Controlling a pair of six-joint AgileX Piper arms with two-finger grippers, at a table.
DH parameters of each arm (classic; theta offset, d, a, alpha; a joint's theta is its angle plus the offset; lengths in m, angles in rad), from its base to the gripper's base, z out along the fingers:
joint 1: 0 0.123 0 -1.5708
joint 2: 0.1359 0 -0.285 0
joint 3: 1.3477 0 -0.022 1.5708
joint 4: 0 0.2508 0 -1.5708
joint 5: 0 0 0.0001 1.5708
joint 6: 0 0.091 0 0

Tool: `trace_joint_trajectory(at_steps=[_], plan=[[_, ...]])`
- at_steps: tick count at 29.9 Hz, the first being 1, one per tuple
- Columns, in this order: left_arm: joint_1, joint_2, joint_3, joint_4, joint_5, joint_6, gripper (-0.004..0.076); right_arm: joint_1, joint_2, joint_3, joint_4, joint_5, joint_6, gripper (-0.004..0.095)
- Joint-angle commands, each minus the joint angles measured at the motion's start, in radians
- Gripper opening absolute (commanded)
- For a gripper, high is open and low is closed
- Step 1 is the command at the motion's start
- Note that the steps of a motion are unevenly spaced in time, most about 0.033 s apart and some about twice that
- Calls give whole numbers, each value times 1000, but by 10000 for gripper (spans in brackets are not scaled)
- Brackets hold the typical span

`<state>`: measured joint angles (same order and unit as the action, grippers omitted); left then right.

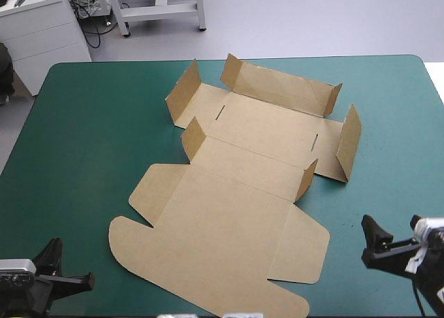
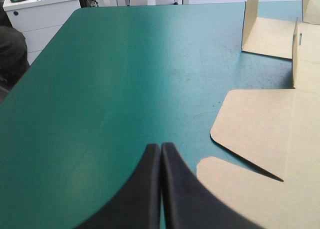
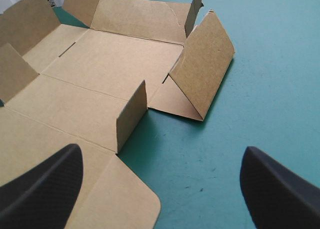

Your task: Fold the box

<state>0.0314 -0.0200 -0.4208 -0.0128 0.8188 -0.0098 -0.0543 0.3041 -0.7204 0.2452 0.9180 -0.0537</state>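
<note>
1. Broadly, we see one flat-cut sheet of brown corrugated board, the box (image 1: pixel 229 214). It lies at the middle of the teal-green table cover (image 1: pixel 90 137), and its rounded lid flaps reach close to the near edge.
2. Wide bare cover lies open to the box's left, and a narrower strip runs along its right and far sides.
3. On the far half we count two side walls and four small tabs standing up. The long far wall leans up too, and the lid part lies flat.
4. We count two grippers. The left gripper (image 2: pixel 161 150) is closed tight, tips meeting, and holds nothing. It is over bare cover just beside the lid's rounded corner.
5. The right gripper (image 3: pixel 161 151) is spread wide and empty, at the lid's near-right flap.
</note>
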Motion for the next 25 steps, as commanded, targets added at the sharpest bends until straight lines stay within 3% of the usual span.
trace_joint_trajectory(at_steps=[1,7,11,17,25], plan=[[-4,-11,-20,-10,-75,-9,-32,1,172,-136,22,-25,83,789],[-4,-11,-20,-10,-75,-9,-32,1,448,-308,58,83,118,788],[-4,-11,-20,-10,-75,-9,-32,1,618,-374,144,130,103,788],[-4,-11,-20,-10,-75,-9,-32,1,794,-382,265,85,66,786],[-4,-11,-20,-10,-75,-9,-32,45,971,-382,303,37,74,782]])
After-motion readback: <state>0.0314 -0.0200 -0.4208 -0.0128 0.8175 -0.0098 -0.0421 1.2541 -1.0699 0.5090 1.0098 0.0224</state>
